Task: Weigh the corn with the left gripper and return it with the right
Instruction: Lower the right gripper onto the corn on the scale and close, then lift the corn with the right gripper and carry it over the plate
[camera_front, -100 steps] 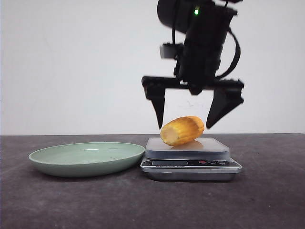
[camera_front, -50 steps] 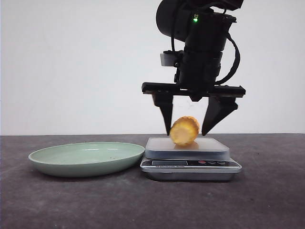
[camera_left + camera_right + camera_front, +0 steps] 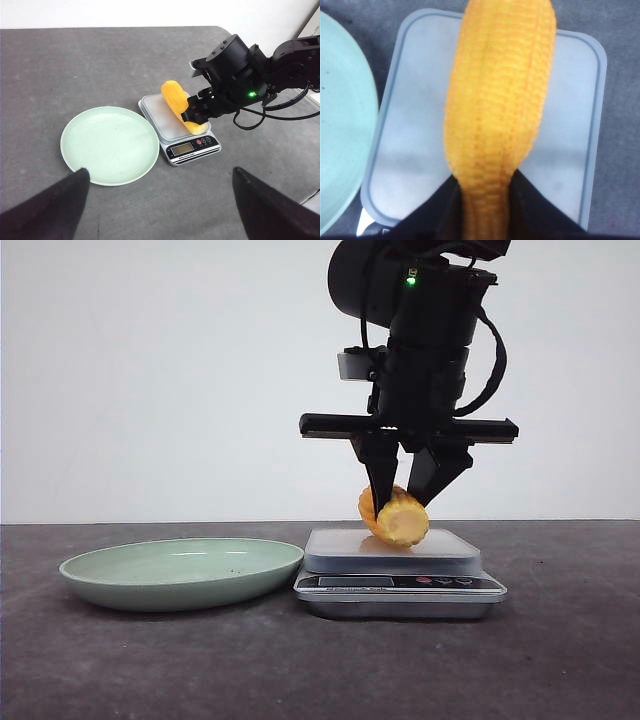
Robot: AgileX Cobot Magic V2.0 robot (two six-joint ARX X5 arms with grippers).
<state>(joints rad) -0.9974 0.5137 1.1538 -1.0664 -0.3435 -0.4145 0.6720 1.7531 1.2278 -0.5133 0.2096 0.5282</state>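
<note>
The black right gripper (image 3: pixel 403 502) has its two fingers pressed against both sides of the short yellow-orange ribbed corn cob (image 3: pixel 396 517), clamped on it near one end. The corn sits at the pale platform of the small silver kitchen scale (image 3: pixel 400 570); whether it is resting or just lifted I cannot tell. Beside the scale lies the shallow pale-green plate (image 3: pixel 180 572). The left gripper's dark fingers (image 3: pixel 50 212) stand wide apart, well back from everything, holding nothing.
</note>
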